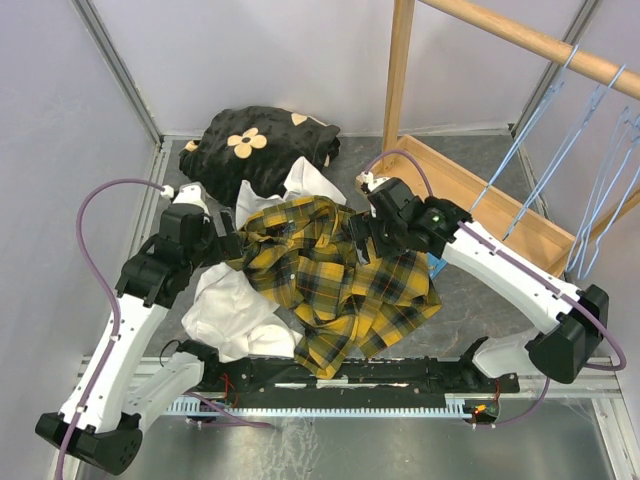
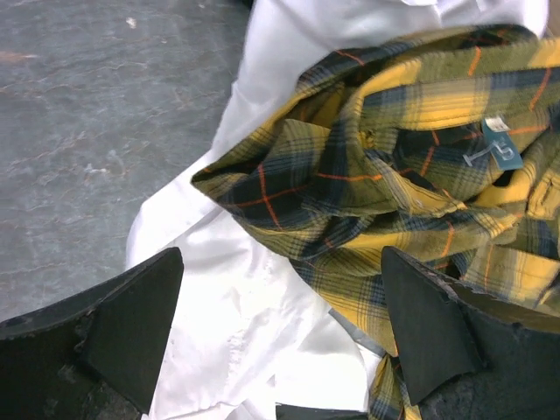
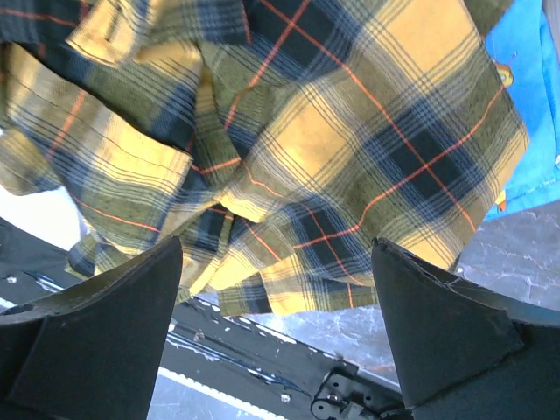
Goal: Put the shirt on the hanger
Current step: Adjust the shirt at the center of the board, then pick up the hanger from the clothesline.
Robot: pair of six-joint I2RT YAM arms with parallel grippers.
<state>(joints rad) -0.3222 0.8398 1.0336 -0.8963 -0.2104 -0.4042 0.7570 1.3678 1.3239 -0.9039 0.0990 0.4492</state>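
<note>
We see the yellow-and-black plaid shirt (image 1: pixel 340 280) lying crumpled in a heap between the two sets of fingers, not on any of the hangers. The left gripper (image 2: pixel 282 262) stands with its fingers (image 2: pixel 131 324) spread wide and gripping nothing, and the right gripper (image 3: pixel 278 245) is likewise wide open with no hold on the cloth. The flannel is checked in mustard yellow and dark navy-black, crossed by thin orange lines. It is bunched into deep folds, with a small teal label (image 2: pixel 500 149) showing beyond the tip of the left gripper's right-hand finger. Ahead of the left fingertips the shirt's folded edge overlaps a plain white garment (image 2: pixel 254 332), which fills the gap between those fingers. Ahead of the right fingertips the plaid spreads flatter, across the whole span from one finger to the other. A bright blue patch (image 3: pixel 534 105) peeks from under it beyond the right-hand finger; we cannot tell what it is. A black cloth with cream flowers (image 1: pixel 260 140) sits farther off, past the left fingers, on the grey table (image 1: pixel 480 310). The pale-blue wire hangers (image 1: pixel 520 143) hang from a wooden rail (image 1: pixel 520 35), well apart from the right fingers.
</note>
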